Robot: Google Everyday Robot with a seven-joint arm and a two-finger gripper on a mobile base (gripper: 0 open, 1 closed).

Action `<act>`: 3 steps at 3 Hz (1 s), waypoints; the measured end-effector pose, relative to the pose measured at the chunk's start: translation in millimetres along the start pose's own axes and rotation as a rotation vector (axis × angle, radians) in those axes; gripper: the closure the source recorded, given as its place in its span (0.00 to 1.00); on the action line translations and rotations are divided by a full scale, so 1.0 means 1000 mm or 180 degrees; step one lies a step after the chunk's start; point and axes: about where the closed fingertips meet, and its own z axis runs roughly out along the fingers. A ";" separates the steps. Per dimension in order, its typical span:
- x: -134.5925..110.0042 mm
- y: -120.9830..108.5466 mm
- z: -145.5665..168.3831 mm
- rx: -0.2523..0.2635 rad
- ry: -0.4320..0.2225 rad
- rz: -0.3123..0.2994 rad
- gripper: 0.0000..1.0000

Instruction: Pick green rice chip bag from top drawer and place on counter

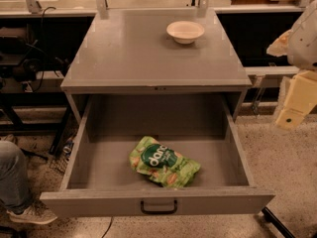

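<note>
The green rice chip bag [163, 162] lies flat on the floor of the open top drawer [237, 148], slightly right of centre and near the front panel with its dark pull handle [158, 207]. The counter [133, 53] is the grey top of the cabinet above the drawer. My gripper [295, 103] hangs at the right edge of the camera view, outside the cabinet, to the right of the drawer and well above the floor. It is apart from the bag and holds nothing that I can see.
A cream bowl [185, 31] stands at the back right of the counter. A person's leg and shoe [20, 202] are at the bottom left beside the drawer front. Dark benches and cables flank the cabinet.
</note>
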 end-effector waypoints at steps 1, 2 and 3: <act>0.000 0.000 0.000 0.0001 0.0000 0.0000 0.00; -0.003 0.003 0.022 -0.0064 -0.0040 0.0178 0.00; -0.016 0.019 0.091 -0.0345 -0.0234 0.0753 0.00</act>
